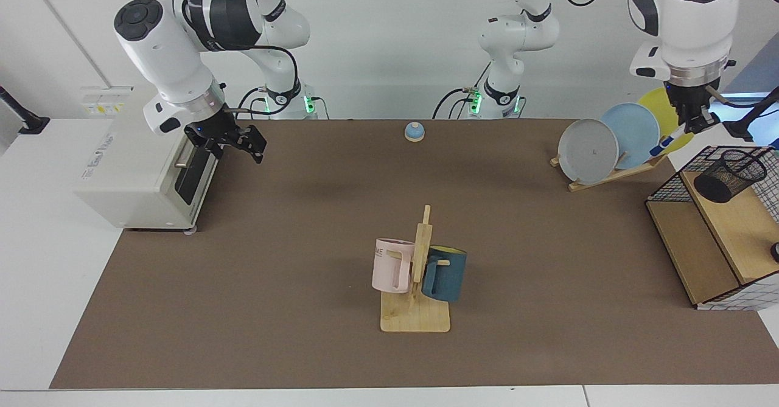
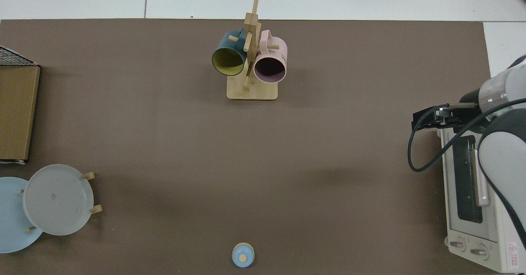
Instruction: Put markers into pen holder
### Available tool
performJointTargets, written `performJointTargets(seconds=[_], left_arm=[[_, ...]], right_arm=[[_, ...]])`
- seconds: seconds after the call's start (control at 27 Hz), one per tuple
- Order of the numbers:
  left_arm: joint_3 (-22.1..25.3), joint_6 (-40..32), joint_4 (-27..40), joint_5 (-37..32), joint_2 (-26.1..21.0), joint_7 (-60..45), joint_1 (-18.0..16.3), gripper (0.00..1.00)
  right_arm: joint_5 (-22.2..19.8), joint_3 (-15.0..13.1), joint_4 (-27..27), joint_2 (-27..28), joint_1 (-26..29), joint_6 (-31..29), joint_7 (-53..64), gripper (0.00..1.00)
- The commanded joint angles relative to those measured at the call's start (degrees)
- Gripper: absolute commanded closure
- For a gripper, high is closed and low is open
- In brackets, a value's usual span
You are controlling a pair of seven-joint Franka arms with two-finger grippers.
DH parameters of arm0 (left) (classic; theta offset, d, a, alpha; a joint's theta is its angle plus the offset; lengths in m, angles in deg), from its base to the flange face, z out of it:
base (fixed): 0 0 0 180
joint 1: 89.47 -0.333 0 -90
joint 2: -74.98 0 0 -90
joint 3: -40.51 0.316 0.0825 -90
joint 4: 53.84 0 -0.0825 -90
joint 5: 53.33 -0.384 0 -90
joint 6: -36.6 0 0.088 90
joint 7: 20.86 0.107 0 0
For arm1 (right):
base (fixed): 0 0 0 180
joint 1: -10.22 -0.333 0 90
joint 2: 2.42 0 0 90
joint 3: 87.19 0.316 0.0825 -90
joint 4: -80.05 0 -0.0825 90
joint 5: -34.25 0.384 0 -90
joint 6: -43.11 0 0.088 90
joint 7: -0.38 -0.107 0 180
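Note:
My left gripper hangs high at the far right of the facing view and is shut on the marker. The marker is a slim white pen. It slants down to the left, with its blue cap in front of the plates. The pen holder, a small black mesh cup, stands on top of the wood shelf, just below and to the right of that gripper. My right gripper hovers beside the toaster oven door with nothing in it. The top view shows the right gripper only. The marker, the pen holder and the left gripper are outside it.
A wooden mug rack with a pink and a teal mug stands mid-table. A plate rack with grey, blue and yellow plates stands just left of the shelf. A small blue knob lies at the back. The toaster oven fills one table end.

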Motion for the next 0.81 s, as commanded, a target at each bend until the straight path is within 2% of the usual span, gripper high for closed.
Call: performJointTargets(seconds=[0.0,0.11,0.26,0.48,0.78], left_arm=[[-0.7,4.1,-2.6,-0.8,-1.7,5.1,-5.1,1.0],[-0.7,4.9,-4.4,-0.5,-3.2,5.7,-7.9,1.0],[-0.7,9.7,-4.5,-0.2,-3.9,7.6,-10.4,1.0],[-0.7,12.3,-5.0,0.0,-6.0,8.9,-12.7,1.0],[-0.8,14.2,-3.8,-1.0,-6.0,11.5,-12.0,1.0]], right_arm=[[-0.9,0.7,-2.2,-0.3,0.2,1.5,1.4,0.0],[-0.9,0.8,-1.7,-1.2,0.4,1.3,1.3,0.0],[-0.9,0.7,-1.7,-1.3,0.5,1.3,1.3,0.0],[-0.3,0.7,-1.7,-1.3,0.4,1.5,1.4,0.0],[-0.7,0.7,-0.8,-1.9,1.5,1.4,1.3,0.0]])
